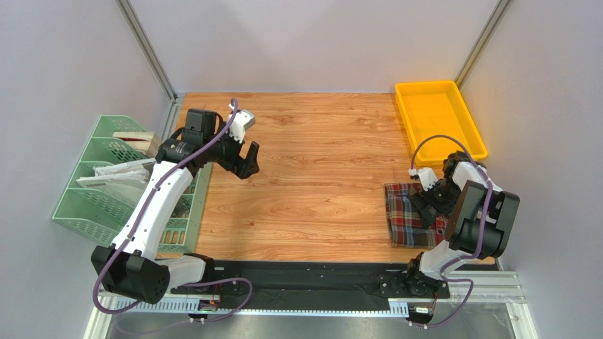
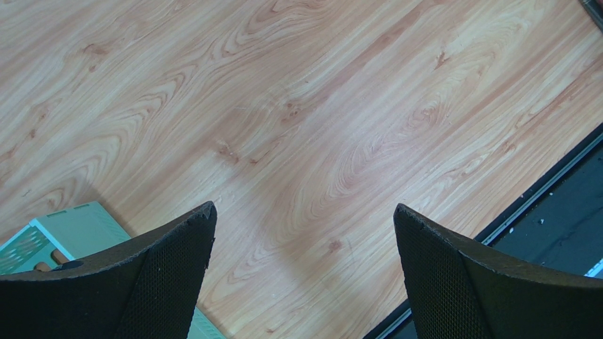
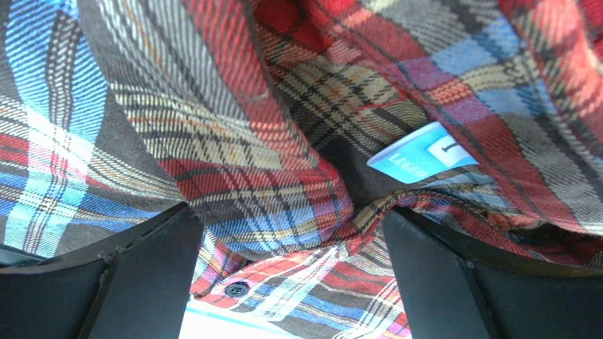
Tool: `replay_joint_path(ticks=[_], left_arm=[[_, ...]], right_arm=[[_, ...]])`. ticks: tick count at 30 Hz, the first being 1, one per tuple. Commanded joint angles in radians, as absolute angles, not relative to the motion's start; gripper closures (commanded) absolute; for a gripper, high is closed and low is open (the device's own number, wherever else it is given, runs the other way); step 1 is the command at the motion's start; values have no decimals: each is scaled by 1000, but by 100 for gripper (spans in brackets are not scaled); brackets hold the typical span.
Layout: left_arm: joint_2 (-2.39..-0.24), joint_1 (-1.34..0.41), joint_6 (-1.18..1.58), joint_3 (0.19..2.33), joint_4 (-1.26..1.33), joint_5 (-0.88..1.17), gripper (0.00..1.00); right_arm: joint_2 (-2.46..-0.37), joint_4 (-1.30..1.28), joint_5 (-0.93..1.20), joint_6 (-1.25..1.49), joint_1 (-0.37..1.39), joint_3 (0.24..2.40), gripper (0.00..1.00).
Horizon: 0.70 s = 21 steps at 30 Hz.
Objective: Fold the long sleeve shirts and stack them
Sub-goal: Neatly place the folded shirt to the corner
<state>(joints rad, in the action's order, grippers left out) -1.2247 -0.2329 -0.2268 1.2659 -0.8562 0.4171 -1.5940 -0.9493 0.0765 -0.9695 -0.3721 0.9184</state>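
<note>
Plaid flannel shirt (image 1: pixel 405 215) in dark brown, red, blue and cream lies folded at the near right of the light wooden bench (image 1: pixel 318 176), its light blue neck label (image 3: pixel 421 152) showing. Right pincer (image 3: pixel 294 226) hangs released close over the cloth, grasping nothing. Left pincer (image 1: pixel 244 164), likewise released, hovers above bare wood beside the green mesh rack (image 1: pixel 78 212).

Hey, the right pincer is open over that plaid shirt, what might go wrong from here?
1. The right pincer hangs open over bunched folds of the plaid shirt beside its blue label; closing there may pinch several layers together and spoil the fold.
2. The left pincer is open over bare wood far across the table, so nothing pins the cloth; a one-sided pull would likely drag the whole shirt.
</note>
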Motion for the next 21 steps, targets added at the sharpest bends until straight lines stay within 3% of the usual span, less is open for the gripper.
replay_joint_path(ticks=[1, 6, 10, 16, 21], left_arm=[[-1223, -225, -236, 1307, -873, 425, 1], [-1232, -224, -227, 1312, -877, 433, 1], [-1230, -225, -218, 1328, -885, 440, 1], [-1246, -224, -207, 1364, -897, 465, 1], [-1298, -225, -176, 1413, -916, 514, 1]], right_arm=[[-1671, -914, 23, -1083, -452, 873, 0], [-1622, -931, 26, -1127, -477, 883, 0], [-1516, -1093, 99, -1140, -479, 991, 0], [-1404, -1371, 310, -1067, -471, 1356, 0], [-1375, -1384, 504, -791, -378, 1538, 0]])
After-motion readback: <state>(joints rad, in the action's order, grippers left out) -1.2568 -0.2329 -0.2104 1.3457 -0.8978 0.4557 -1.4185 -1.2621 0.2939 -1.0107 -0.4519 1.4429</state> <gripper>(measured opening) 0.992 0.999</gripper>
